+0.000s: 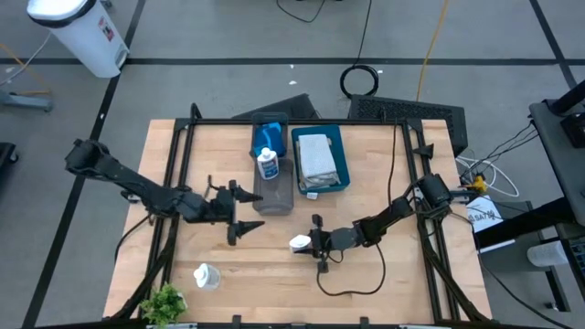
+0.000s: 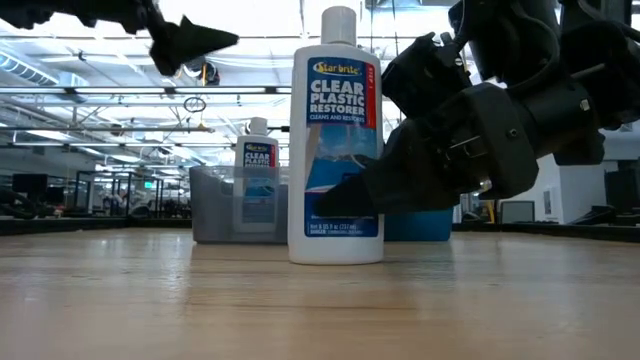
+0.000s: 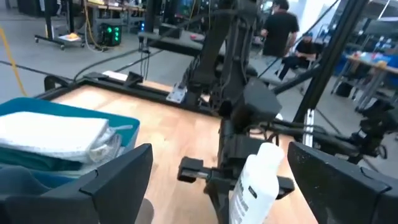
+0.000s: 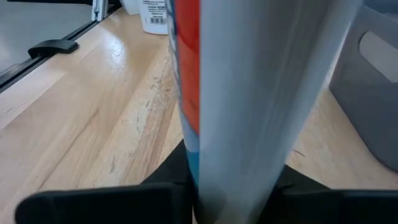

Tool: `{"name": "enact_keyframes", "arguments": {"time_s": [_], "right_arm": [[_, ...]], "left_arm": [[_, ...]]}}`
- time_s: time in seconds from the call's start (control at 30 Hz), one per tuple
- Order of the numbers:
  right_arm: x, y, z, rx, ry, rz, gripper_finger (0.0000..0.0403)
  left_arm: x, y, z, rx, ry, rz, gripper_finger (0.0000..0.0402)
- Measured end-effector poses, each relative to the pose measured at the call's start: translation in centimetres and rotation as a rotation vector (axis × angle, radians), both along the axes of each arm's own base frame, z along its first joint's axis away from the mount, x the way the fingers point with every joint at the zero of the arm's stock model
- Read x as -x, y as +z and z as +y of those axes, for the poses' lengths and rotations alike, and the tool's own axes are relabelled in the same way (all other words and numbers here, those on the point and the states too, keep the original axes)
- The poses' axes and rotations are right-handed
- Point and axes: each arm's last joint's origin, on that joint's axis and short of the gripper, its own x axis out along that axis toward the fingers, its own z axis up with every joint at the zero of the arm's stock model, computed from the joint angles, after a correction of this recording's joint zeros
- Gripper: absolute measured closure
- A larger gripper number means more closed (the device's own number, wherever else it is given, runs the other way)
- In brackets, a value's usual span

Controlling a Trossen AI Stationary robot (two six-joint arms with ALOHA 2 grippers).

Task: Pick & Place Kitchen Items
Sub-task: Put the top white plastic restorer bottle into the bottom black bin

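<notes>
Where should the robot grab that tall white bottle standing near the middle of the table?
Probably around the flat-sided body, low down, coming in level from the side. The bottle stands upright with a narrow cap, so a side grip on the wider body looks steadier. The right gripper is closing on it just that way.

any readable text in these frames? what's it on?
"Star brite": top of the label on the near white bottle, low view.
"CLEAR PLASTIC RESTORER": same label, below the brand.
"CLEANS AND RESTORES": small line beneath it.
Bottom print on that label: too small to read.
Far bottle by the grey tray: label also reads "CLEAR PLASTIC".
</notes>
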Motion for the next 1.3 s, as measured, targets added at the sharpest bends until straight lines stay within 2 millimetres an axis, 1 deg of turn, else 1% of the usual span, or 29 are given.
{"name": "enact_keyframes", "arguments": {"time_s": [0.1, 0.13, 0.27, 0.4, 0.57, 0.67, 0.8, 0.93, 1.3], "right_arm": [[0.0, 0.0, 0.0, 0.000, -0.001, 0.000, 0.0333], [0.0, 0.1, 0.0, -0.001, -0.001, -0.001, 0.0333], [0.1, 1.1, -0.2, 0.000, -0.006, 0.002, 0.0333], [0.2, 2.4, -0.7, 0.009, -0.024, 0.024, 0.0333], [0.4, 3.6, -1.5, 0.025, -0.066, 0.041, 0.0333], [0.3, 3.7, -1.7, 0.026, -0.072, 0.038, 0.0333], [0.1, 4.2, -2.1, 0.023, -0.080, 0.011, 0.0333], [0.1, 4.1, -2.4, 0.023, -0.089, 0.014, 0.0333], [-0.2, 4.7, -2.5, 0.003, -0.096, -0.041, 0.0333]], "left_arm": [[-1.6, -0.8, -0.3, -0.015, 0.004, 0.029, 0.0030], [-2.2, -0.8, -0.4, -0.030, -0.003, 0.036, 0.0031], [-4.4, -0.1, -1.0, -0.089, -0.074, 0.051, 0.0039], [-6.6, 0.6, -1.6, -0.123, -0.142, 0.079, 0.0047], [-8.8, 0.6, -2.3, -0.143, -0.127, 0.119, 0.0059], [-9.7, 0.8, -2.7, -0.181, -0.126, 0.115, 0.0067], [-10.5, 0.7, -2.9, -0.222, -0.131, 0.118, 0.0076], [-10.6, 0.8, -3.0, -0.216, -0.130, 0.118, 0.0088], [-10.9, 0.3, -1.8, -0.190, -0.092, 0.149, 0.0115]]}}
